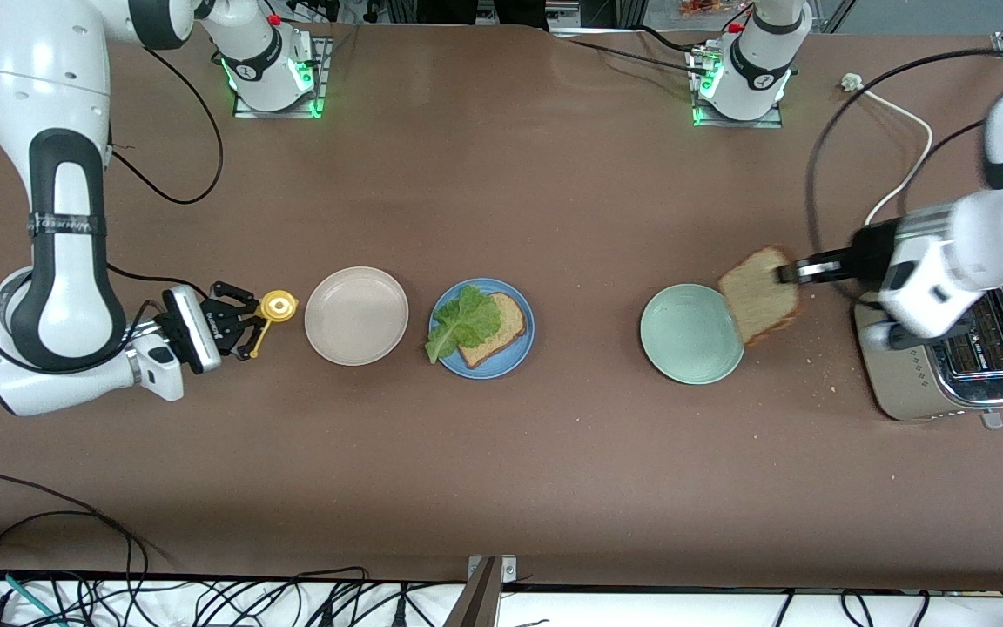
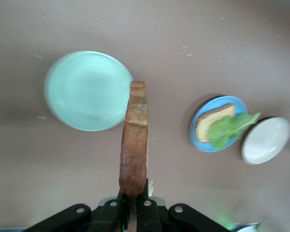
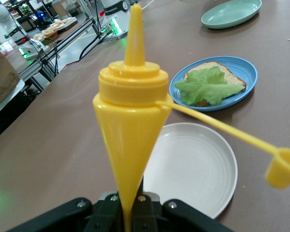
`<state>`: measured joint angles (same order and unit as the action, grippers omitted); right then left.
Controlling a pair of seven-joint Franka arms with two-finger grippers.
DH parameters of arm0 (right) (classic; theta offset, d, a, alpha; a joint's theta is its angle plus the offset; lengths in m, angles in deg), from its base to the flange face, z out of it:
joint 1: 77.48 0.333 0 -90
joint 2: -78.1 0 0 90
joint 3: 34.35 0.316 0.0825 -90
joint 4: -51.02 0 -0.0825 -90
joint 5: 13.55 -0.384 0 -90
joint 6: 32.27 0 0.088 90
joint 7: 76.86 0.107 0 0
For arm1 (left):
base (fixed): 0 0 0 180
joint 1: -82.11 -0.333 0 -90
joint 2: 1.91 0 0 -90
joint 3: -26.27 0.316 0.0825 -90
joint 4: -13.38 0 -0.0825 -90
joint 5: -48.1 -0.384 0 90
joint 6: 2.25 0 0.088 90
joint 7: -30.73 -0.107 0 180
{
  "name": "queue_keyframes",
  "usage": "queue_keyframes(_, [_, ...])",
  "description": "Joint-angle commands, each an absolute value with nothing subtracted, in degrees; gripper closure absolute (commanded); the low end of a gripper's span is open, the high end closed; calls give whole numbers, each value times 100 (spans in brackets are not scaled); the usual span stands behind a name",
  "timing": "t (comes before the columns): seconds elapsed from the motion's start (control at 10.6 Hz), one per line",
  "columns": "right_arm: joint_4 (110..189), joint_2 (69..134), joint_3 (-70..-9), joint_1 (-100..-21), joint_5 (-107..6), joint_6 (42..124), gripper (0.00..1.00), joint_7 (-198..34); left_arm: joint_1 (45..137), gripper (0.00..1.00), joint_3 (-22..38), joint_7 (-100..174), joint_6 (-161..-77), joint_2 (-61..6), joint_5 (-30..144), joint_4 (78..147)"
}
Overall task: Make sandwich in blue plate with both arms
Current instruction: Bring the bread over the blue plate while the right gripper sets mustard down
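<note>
The blue plate [image 1: 519, 344] holds one toast slice [image 1: 501, 329] with a green lettuce leaf [image 1: 464, 320] partly on it; the plate also shows in the left wrist view [image 2: 197, 131] and the right wrist view [image 3: 246, 72]. My left gripper [image 1: 790, 273] is shut on a second toast slice [image 1: 758, 294], held in the air on edge over the rim of the mint-green plate [image 1: 689, 335]; in the left wrist view the slice [image 2: 134, 140] stands up from the gripper [image 2: 134, 193]. My right gripper [image 1: 245, 326] is shut on a yellow squeeze bottle [image 1: 276, 306], beside the cream plate [image 1: 355, 315].
A silver toaster [image 1: 954, 370] stands at the left arm's end of the table, under the left arm's wrist, with crumbs around it. Black and white cables lie near it. The bottle's open cap [image 3: 282, 167] dangles on its strap beside the cream plate [image 3: 193, 169].
</note>
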<state>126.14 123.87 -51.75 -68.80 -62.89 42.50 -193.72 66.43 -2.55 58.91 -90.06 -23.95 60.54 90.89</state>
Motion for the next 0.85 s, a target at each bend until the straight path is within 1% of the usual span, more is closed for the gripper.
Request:
queue_keyframes(0.0, [12731,12817,-5078,-7325,-6618,3921,99,-20890,7645,100,-220,7577,-10274,-2923,6654,9037])
queue_keyframes(0.19, [12722,13100,-5078,-7615,-6716,3770,99,-21456,8260,100,-220,8308,-11381,-3336,6682,9046])
queue_keyframes(0.38, [12722,13346,-5078,-7835,-6725,3577,99,-21975,8754,100,-220,8627,-12427,-3565,6664,9264])
queue_keyframes(0.66, [12713,13548,-5078,-7941,-6786,3479,99,-22195,9360,100,-220,8934,-14360,-3636,6673,10054])
queue_keyframes(0.75, [12713,13697,-5078,-7950,-7030,3471,99,-22292,9502,100,-220,8953,-14810,-3706,6682,10230])
